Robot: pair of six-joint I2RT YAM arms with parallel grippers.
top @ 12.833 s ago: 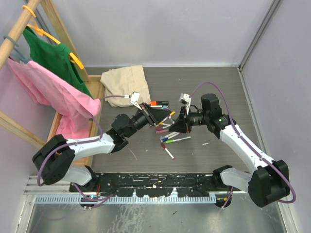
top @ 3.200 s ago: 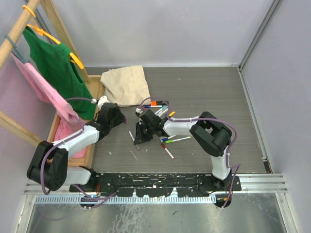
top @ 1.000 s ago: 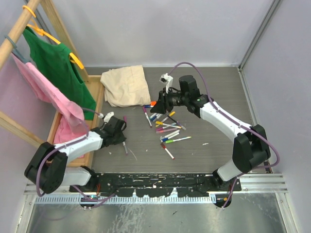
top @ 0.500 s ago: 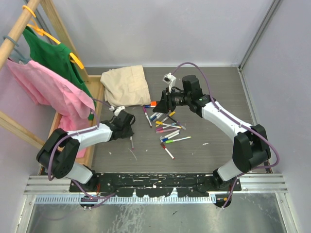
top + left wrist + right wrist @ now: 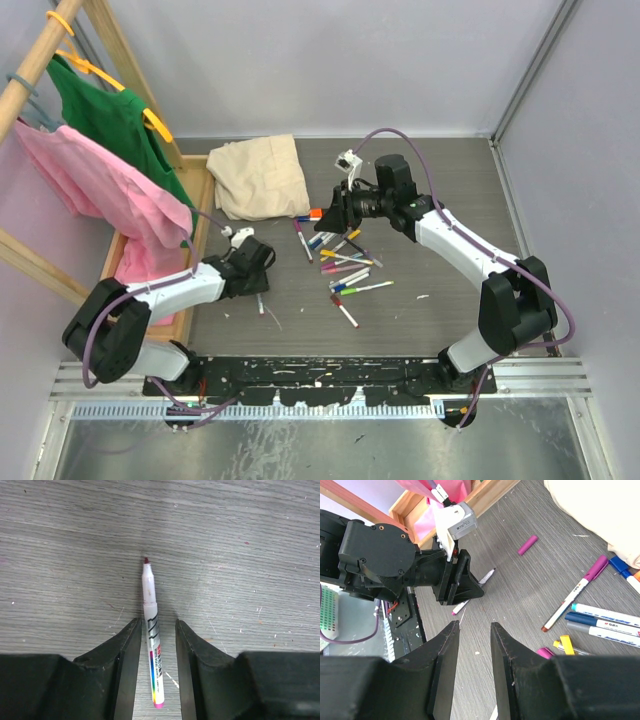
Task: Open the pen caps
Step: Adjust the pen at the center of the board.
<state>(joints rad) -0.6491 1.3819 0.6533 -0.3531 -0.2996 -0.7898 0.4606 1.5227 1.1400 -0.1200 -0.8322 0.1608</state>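
Observation:
An uncapped white pen (image 5: 151, 630) with a dark red tip lies flat on the table. My left gripper (image 5: 156, 621) stands open astride it, with a gap on each side of the barrel. From above, the left gripper (image 5: 259, 288) is low at the table's left. My right gripper (image 5: 474, 624) is open and holds nothing, hovering over bare table and facing the left gripper (image 5: 455, 577). It hangs by the pen pile (image 5: 340, 255) as the right gripper (image 5: 328, 224). A loose purple cap (image 5: 527, 545) lies alone. A pen with a purple cap (image 5: 575, 592), a yellow cap (image 5: 566, 644) and a pink cap (image 5: 545, 652) lie nearby.
A beige cloth (image 5: 258, 177) lies at the back left. A wooden rack (image 5: 40, 50) with green and pink garments stands at far left over a wooden base (image 5: 195, 215). A black marker with an orange cap (image 5: 318, 213) lies at the pile's far edge.
My left gripper has opened and let go of the uncapped pen, which now lies on the table between its fingers. The left arm has moved well left and down to the table. The right arm has moved too.

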